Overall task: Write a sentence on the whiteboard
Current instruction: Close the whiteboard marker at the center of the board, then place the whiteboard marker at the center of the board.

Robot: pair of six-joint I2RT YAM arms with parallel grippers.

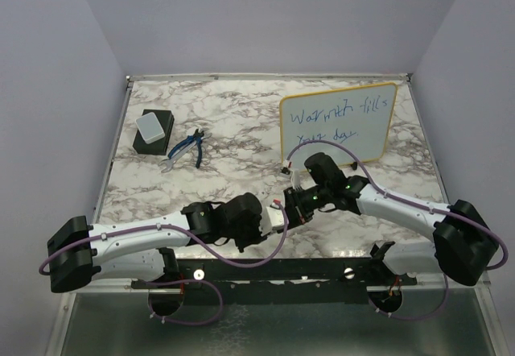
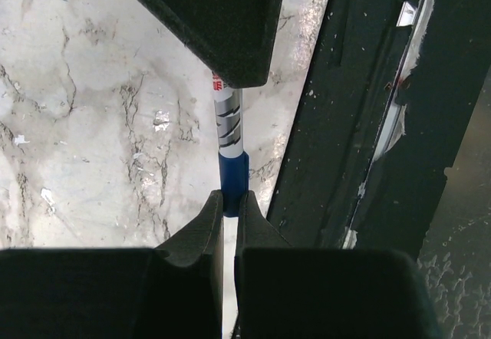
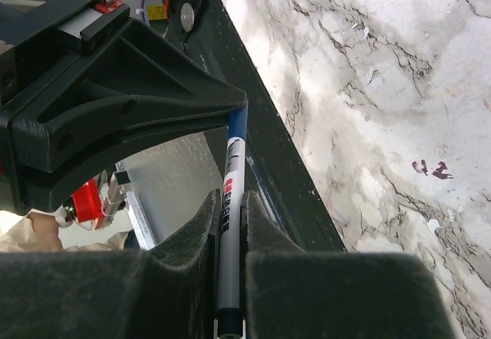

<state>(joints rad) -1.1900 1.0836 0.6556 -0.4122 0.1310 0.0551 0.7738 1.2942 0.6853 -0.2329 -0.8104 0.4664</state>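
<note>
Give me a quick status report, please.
Left end effector shut on marker at blue end; right end effector on barrel. Sentence on whiteboard. Eraser, pliers well aside.

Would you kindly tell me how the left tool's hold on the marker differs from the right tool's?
The left tool clamps the blue end of the marker; the right tool clamps its white, printed barrel. The left tool reaches in from the left of the top view, the right tool from the right. Both are shut on that one marker.
</note>
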